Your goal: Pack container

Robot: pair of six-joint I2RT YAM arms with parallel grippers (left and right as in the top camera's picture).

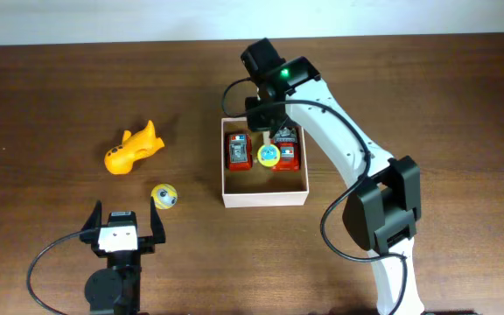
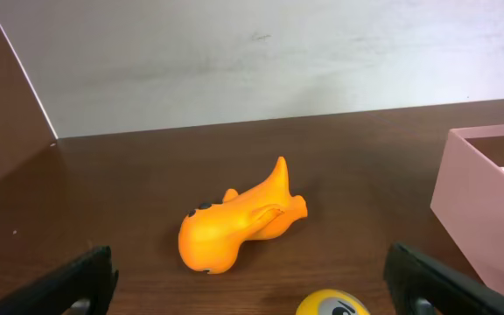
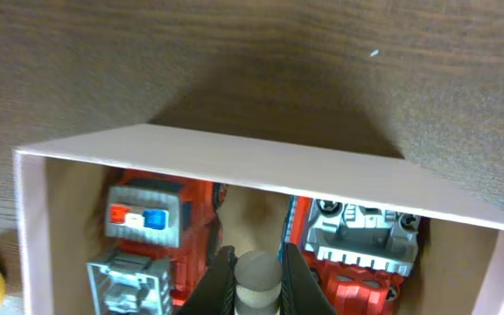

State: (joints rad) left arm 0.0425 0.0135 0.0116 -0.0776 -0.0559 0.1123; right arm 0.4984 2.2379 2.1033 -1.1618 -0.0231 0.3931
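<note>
Over mid-bench [image 1: 59,87] container [image 1: 265,198] | right gripper [image 3: 258,267] clenched on round toy [image 1: 269,155] between red trucks [image 1: 238,150] | left gripper [image 1: 126,215] spread wide, near-left | advice: lower fully, release gently, rise straight

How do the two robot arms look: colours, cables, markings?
The right arm has white curved links, black joints, a green light and looping black cables. The left arm is black with a white block and one black cable. Both have black jaws.

Counted: white-walled container [image 1: 265,198] 1 | red toy vehicles [image 1: 238,150] 2 | yellow ball toy 1 | orange animal toy [image 1: 132,149] 1 | robot arms [image 1: 348,149] 2
</note>
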